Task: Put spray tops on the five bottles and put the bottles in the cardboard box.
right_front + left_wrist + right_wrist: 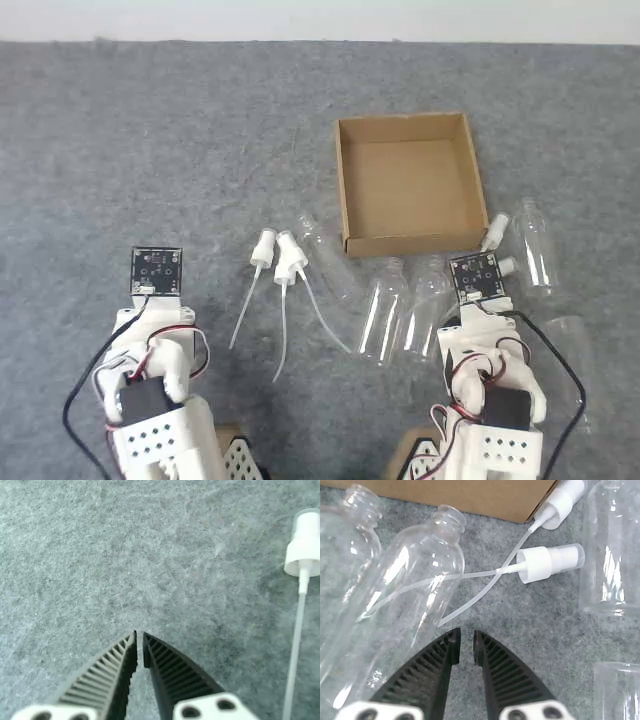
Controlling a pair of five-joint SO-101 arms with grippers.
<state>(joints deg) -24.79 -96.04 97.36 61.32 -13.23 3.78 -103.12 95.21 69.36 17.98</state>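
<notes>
1. bottles and spray tops lie loose and apart on the grey tabletop (150, 130), so by my reading no bottle is capped yet and the task stands at its start. the cardboard box (410, 190) sits open toward the far edge, right of middle, its bare floor showing.
2. all five bottles rest on their sides, necks sideways, so each probably needs steadying before a top goes in. a slanted bottle (330, 262) lies off the box's near-left corner. a left middle bottle (381, 310) and a right middle bottle (424, 305) lie side by side. a far-right bottle (533, 245) lies beside the box's right wall, and a last bottle (570, 370) lies toward the right edge.
3. five tops can be counted. a first left top, a second left top and a third left top have their tubes trailing toward the near edge. a corner top (495, 232) lies at the box's near-right corner, with a near top (505, 265) just beside it.
4. the left claw (139, 634) hangs over bare felt, jaws closed to a hairline on nothing. the first left top lies just beside it, a handy first pick.
5. the right claw (466, 630) is empty, jaws a narrow gap apart, above the felt between the right middle bottle and the near top. that top's tube crosses the corner top's tube and runs against the bottle.
6. a wide stretch of bare felt on the left half gives room for assembly. the right side is crowded, and lifting one top there could drag the crossed tube. the box's walls mean each bottle must go in from above.
</notes>
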